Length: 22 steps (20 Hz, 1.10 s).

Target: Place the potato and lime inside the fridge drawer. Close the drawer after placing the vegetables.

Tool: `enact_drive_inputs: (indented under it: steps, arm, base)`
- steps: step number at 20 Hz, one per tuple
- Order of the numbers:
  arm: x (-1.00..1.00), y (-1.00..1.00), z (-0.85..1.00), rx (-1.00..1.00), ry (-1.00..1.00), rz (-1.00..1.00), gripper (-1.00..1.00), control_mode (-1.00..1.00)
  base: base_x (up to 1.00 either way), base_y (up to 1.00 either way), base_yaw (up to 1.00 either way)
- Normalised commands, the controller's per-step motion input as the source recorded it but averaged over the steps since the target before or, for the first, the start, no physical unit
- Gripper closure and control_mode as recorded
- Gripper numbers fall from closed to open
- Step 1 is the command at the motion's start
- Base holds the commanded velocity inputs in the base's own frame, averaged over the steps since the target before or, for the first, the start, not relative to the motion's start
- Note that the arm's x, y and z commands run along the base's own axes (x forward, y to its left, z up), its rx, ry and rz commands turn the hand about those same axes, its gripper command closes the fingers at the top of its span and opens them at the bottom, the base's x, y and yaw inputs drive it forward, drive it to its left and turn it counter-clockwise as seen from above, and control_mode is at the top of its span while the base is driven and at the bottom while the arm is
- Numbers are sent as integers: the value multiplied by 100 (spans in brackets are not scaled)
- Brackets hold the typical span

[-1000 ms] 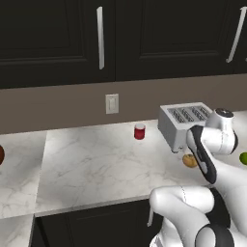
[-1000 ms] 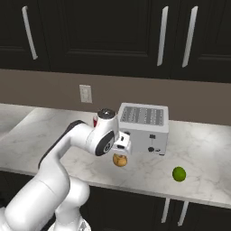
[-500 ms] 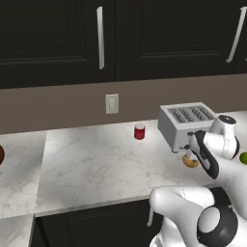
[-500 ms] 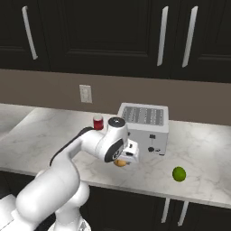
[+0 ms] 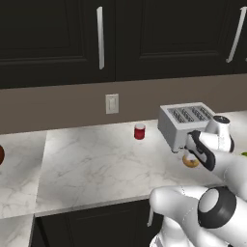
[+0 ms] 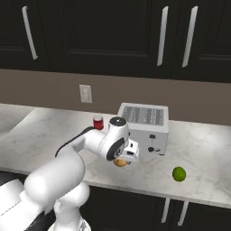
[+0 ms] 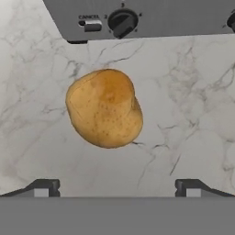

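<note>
Potato [image 7: 104, 108] lay on the marble counter [image 5: 96, 159], just in front of the toaster [image 6: 143, 127]. Claw [image 7: 117, 187] hung above it, fingers [image 7: 43, 188] spread wide, gripping nothing. From the base cameras the wrist hid most of the potato [image 6: 119, 162]; only a tan edge [image 5: 190, 161] showed. Lime [image 6: 179, 173] sat apart near the counter's front edge; in the left base view it was cut off by the frame. Red can [image 5: 140, 131] stood beside the toaster.

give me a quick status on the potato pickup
Gripper open, above the potato. Potato on the counter, not gripped. Toaster close behind it. Lime off to the side.
</note>
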Motion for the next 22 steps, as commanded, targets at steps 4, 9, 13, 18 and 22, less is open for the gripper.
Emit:
enact_drive_inputs:
  steps: [4,9,13,18,22]
  arm:
    - [19,0,-13,0,2,0,-100,-100]
    - [16,1,-11,0,0,0,-100,-100]
    - [11,2,-21,0,0,0,-100,-100]
    - [23,5,-25,0,0,1,-100,-100]
    - [12,7,-23,0,0,3,-100,-100]
  base:
    - [0,0,0]
    - [0,0,0]
    - [0,0,0]
    - [0,0,0]
    - [0,0,0]
